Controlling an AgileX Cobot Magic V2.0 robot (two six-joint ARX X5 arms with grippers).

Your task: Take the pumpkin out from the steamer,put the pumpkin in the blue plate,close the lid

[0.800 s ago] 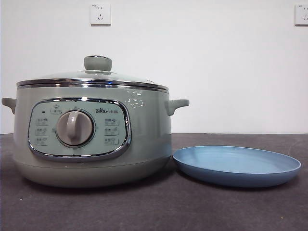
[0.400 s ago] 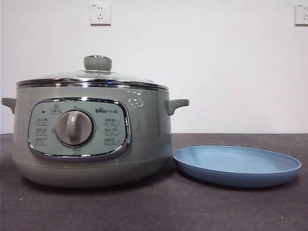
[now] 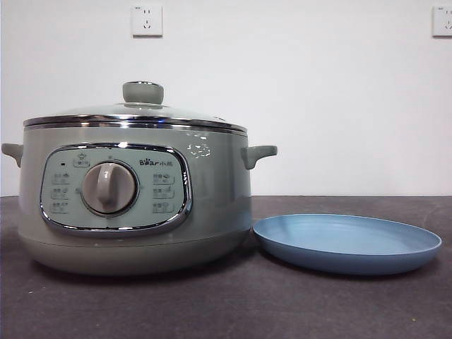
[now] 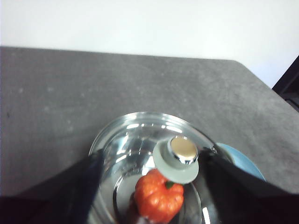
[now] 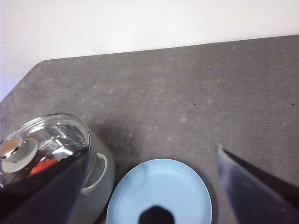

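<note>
The sage-green steamer [image 3: 134,205] stands at the left of the table with its glass lid [image 3: 134,113] on. The blue plate [image 3: 346,244] lies empty just to its right. In the left wrist view the orange pumpkin [image 4: 156,198] shows through the lid [image 4: 126,140], under the green knob [image 4: 180,156]. My left gripper [image 4: 152,156] is open high above the lid, one jaw on each side of it. My right gripper [image 5: 153,149] is open high above the plate [image 5: 173,186], with the steamer [image 5: 100,179] beside it. Neither arm shows in the front view.
The dark grey table [image 3: 282,311] stretches around both things. A white wall with two sockets [image 3: 147,20] stands behind. The table's far edge and rounded corners show in both wrist views.
</note>
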